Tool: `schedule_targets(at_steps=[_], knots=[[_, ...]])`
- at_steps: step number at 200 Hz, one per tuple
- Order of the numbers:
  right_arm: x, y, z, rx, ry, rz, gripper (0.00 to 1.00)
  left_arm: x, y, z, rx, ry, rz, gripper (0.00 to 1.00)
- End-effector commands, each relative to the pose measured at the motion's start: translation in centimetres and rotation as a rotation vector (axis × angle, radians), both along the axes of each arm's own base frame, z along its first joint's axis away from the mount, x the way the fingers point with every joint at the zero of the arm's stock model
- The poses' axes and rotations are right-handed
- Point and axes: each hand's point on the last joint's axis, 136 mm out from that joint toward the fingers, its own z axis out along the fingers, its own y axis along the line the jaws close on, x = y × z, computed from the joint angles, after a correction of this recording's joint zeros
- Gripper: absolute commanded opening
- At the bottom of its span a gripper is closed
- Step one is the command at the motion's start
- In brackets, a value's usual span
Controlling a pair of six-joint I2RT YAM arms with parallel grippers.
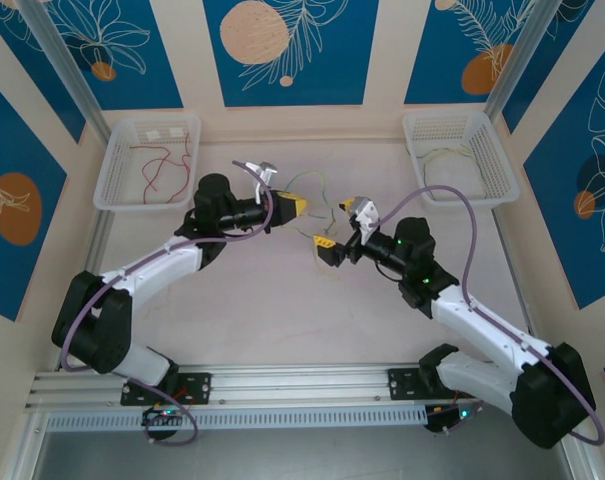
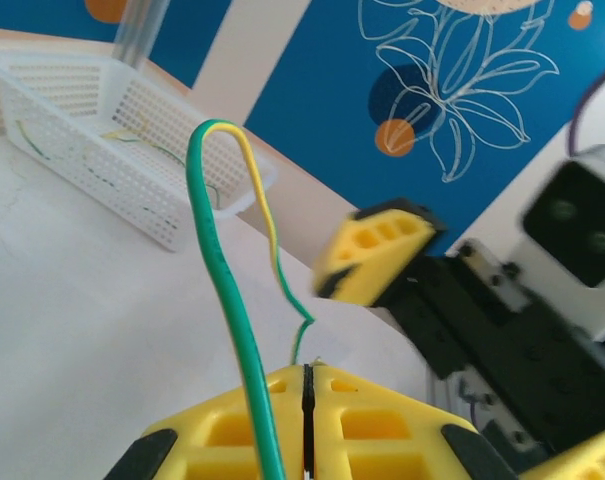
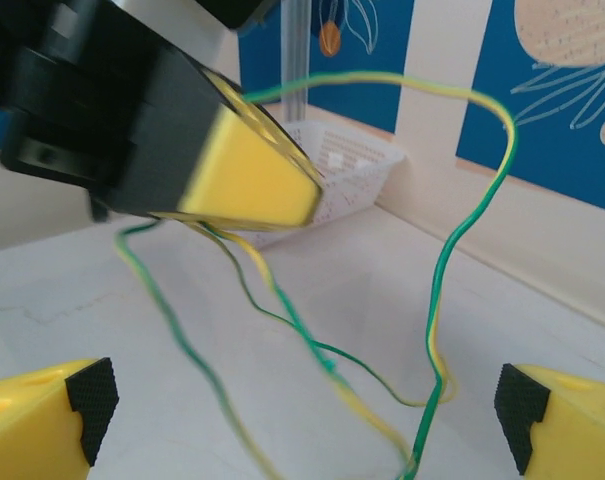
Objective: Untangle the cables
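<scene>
A pale table (image 1: 282, 320) stands inside blue floral wall panels (image 1: 282, 50). Its far-left basket (image 1: 110, 170) holds red wires (image 1: 162, 165), and its far-right basket (image 1: 487, 160) holds green and yellow wires (image 1: 444, 158). Mid-table, the left gripper (image 1: 294, 207) is clamped on the looping green-yellow cables (image 1: 317, 190), while the right gripper (image 1: 342, 226) gapes wide, gripping nothing.
</scene>
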Motion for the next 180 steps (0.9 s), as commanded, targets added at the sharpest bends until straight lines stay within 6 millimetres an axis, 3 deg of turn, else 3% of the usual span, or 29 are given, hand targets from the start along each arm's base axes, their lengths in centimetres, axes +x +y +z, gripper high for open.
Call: schedule_targets(at_steps=[1,29,35,45,69,78,94,102,126,141,154,168,180], knots=[[2.0,0.0,1.3,-0.027,-0.104,-0.060,0.99,-2.8,-0.9,3.4,-0.026,-0.125,-0.099,0.00],[3.6,-0.4,1.2,-0.020,-0.115,-0.113,1.00,-3.7,-1.2,4.0,-0.030,-0.160,-0.129,0.00],[3.5,-0.2,1.1,-0.019,-0.110,-0.097,0.96,-3.8,-1.3,4.1,-0.031,-0.165,-0.131,0.00],[2.9,0.4,1.2,-0.021,-0.099,-0.032,0.84,-3.8,-1.4,4.0,-0.028,-0.167,-0.132,0.00],[1.6,1.6,1.8,-0.014,-0.028,0.094,0.30,-3.5,-1.4,3.5,-0.019,-0.161,-0.125,0.00],[1.1,1.8,2.0,-0.003,-0.008,0.118,0.16,-3.3,-1.5,3.3,-0.015,-0.158,-0.115,0.00],[0.2,1.8,2.7,0.031,-0.008,0.142,0.12,-2.4,-1.3,2.6,-0.001,-0.155,-0.066,0.00],[-0.2,1.6,3.0,0.046,-0.005,0.145,0.00,-1.9,-1.1,2.3,0.005,-0.150,-0.032,0.00],[-0.7,1.1,2.8,0.040,0.024,0.136,0.00,-0.3,-0.5,1.5,0.020,-0.142,0.066,0.00],[-0.6,0.5,2.9,0.038,0.059,0.116,0.00,1.0,0.2,1.0,0.035,-0.131,0.151,0.21],[-0.3,-0.2,3.2,0.050,0.090,0.092,0.00,2.1,1.2,0.6,0.042,-0.123,0.230,0.61],[0.6,-1.3,3.4,0.071,0.151,0.041,0.00,2.8,2.6,0.9,0.025,-0.126,0.318,0.95],[2.0,-2.5,3.3,0.086,0.212,-0.042,0.00,3.0,3.9,1.6,-0.004,-0.140,0.392,1.00]])
